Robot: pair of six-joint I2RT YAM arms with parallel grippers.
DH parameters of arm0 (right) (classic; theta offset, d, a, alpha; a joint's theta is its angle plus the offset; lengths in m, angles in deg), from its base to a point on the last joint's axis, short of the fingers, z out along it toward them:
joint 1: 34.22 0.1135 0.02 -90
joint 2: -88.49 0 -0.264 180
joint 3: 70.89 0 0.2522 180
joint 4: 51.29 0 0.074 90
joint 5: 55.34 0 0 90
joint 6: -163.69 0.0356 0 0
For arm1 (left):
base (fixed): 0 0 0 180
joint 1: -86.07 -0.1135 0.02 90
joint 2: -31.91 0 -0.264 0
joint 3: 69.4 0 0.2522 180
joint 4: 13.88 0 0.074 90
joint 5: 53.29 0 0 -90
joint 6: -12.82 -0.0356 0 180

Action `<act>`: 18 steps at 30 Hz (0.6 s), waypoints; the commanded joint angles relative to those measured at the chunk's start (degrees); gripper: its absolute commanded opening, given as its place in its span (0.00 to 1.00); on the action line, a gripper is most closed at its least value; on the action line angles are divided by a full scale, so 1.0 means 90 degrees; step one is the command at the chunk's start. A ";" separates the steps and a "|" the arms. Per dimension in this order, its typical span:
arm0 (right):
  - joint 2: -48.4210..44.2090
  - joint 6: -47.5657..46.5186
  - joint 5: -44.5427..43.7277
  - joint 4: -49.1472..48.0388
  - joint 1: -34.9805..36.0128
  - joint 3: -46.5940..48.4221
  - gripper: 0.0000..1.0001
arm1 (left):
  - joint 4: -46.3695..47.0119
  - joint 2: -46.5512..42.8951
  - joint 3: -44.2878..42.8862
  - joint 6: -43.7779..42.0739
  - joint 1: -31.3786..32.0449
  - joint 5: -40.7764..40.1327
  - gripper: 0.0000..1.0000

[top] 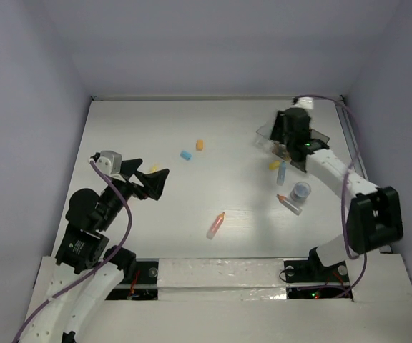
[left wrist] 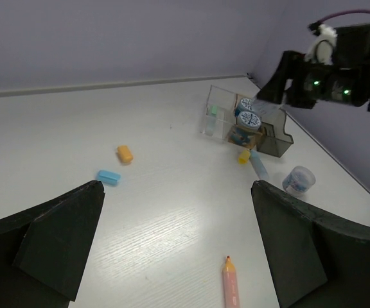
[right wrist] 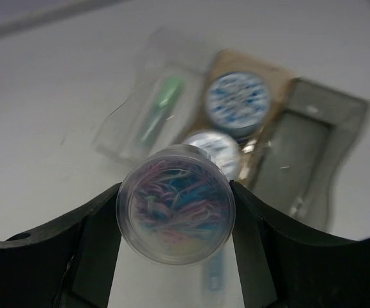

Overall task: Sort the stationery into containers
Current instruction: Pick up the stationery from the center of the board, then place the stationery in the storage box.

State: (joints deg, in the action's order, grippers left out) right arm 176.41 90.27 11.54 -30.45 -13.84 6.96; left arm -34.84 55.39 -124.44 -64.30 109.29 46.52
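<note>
We've got the right gripper [right wrist: 175, 221] clamped on a round jar [right wrist: 175, 205], held over the clear box [left wrist: 218, 109] and dark tray [left wrist: 278, 138]; our left gripper [left wrist: 177, 192] hangs jaws apart, high over the table

Robot lab test cell: bare white table [top: 227, 136] boxed in by plain lilac walls [top: 213, 43], with a left arm [top: 84, 243] and a right arm [top: 335, 171] bolted at its near edge. Purple cable [top: 354, 153] runs loose along the right arm. A taped white mounting strip [top: 220, 274] sits in front, and a few bits of stationery [top: 185, 154] lie on top.
</note>
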 commanded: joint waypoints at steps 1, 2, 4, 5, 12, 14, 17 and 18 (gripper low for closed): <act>-0.0677 0.0374 -0.0459 -0.0414 -0.0982 -0.0470 0.34 | 0.0185 -0.0129 -0.0199 -0.0045 0.0114 -0.0025 0.99; -0.0706 0.0413 -0.0314 -0.0347 -0.1150 -0.0471 0.34 | 0.0175 -0.0139 -0.0199 -0.0045 0.0115 -0.0044 0.99; -0.0619 0.0385 -0.0264 -0.0259 -0.1385 -0.0442 0.35 | 0.0175 -0.0168 -0.0209 -0.0045 0.0115 -0.0054 0.99; -0.0531 0.0346 -0.0322 -0.0171 -0.1511 -0.0287 0.36 | 0.0175 -0.0178 -0.0209 -0.0045 0.0183 -0.0054 0.99; 0.0250 0.0140 -0.0421 -0.0063 -0.2039 0.0367 0.36 | 0.0165 -0.0197 -0.0209 -0.0055 0.0242 -0.0083 0.99; 0.0396 0.0121 -0.0459 -0.0024 -0.2118 0.0476 0.36 | 0.0156 -0.0197 -0.0209 -0.0055 0.0301 -0.0093 0.99; 0.0612 0.0121 -0.0576 0.0015 -0.2255 0.0583 0.37 | 0.0146 -0.0197 -0.0209 -0.0064 0.0301 -0.0113 0.99; 0.0651 0.0111 -0.0557 -0.0043 -0.2255 0.0545 0.37 | 0.0156 -0.0197 -0.0218 -0.0064 0.0301 -0.0122 0.99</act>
State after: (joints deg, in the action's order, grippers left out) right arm 182.51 91.62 8.11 -28.66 -33.49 8.54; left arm -35.23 54.21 -124.44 -64.30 111.63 45.86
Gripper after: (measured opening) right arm 0.668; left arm 0.989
